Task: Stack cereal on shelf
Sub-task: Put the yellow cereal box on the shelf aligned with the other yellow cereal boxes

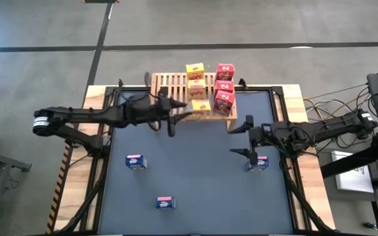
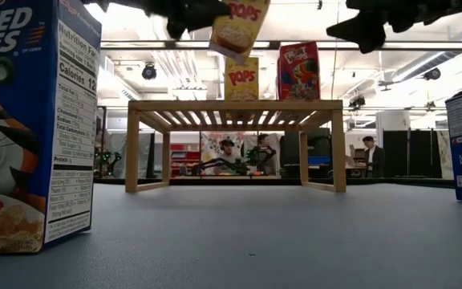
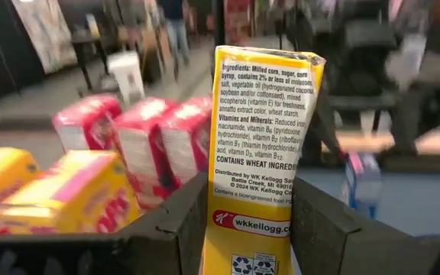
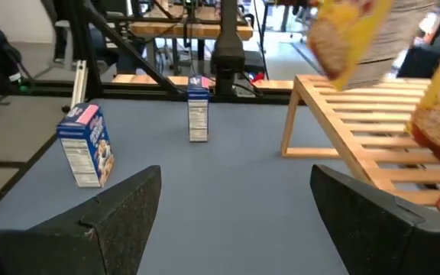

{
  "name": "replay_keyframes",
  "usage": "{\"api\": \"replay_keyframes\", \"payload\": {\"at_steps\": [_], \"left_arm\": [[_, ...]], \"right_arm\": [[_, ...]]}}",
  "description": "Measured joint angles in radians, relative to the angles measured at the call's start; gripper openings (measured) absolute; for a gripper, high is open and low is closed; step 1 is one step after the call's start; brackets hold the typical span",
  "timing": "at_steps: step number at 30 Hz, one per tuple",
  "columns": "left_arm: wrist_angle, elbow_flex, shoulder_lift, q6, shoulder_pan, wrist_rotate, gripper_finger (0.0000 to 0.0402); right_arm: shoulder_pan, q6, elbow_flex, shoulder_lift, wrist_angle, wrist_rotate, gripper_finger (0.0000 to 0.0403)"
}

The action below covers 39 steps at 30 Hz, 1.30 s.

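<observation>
Bright ceiling lights [image 2: 147, 71] wash the room evenly; the left wrist view's background looks smeared, perhaps motion blur.

Four camera views. High view: straight down over the whole dark blue-grey desk [image 1: 195, 177], both arms included. Low view: at desk-top height, level across the surface, close beside a tall blue cardboard cereal box [image 2: 30, 128], facing the light wooden slatted shelf [image 2: 235, 108] and the room behind. Left wrist view: very near a yellow cardboard cereal box [image 3: 264, 145]. Right wrist view: across the desk toward the shelf. Shelf shared by high, low and right wrist views.
</observation>
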Motion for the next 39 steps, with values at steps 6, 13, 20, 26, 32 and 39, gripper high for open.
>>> {"api": "replay_keyframes", "payload": {"at_steps": [6, 13, 20, 26, 32, 39], "left_arm": [[0.355, -0.191, -0.003, -0.028, 0.099, 0.143, 0.0139], [0.615, -0.289, 0.069, -0.014, 0.139, 0.144, 0.0139], [0.724, -0.296, 0.185, -0.021, 0.165, 0.252, 0.0139], [0.784, -0.289, 0.246, -0.026, 0.203, 0.274, 0.0139], [0.798, -0.290, 0.258, -0.047, 0.226, 0.281, 0.0139], [0.809, -0.290, 0.295, -0.055, 0.228, 0.295, 0.0139]], "right_arm": [[0.038, -0.083, -0.006, 0.025, 0.055, 0.000, 0.0325], [0.059, -0.114, -0.009, 0.031, 0.071, 0.000, 0.0325], [0.059, -0.120, -0.013, 0.031, 0.070, 0.001, 0.0325], [0.059, -0.118, -0.013, 0.031, 0.067, 0.001, 0.0325], [0.059, -0.120, -0.014, 0.031, 0.062, 0.001, 0.0325], [0.059, -0.120, -0.015, 0.031, 0.062, 0.001, 0.0325]]}}
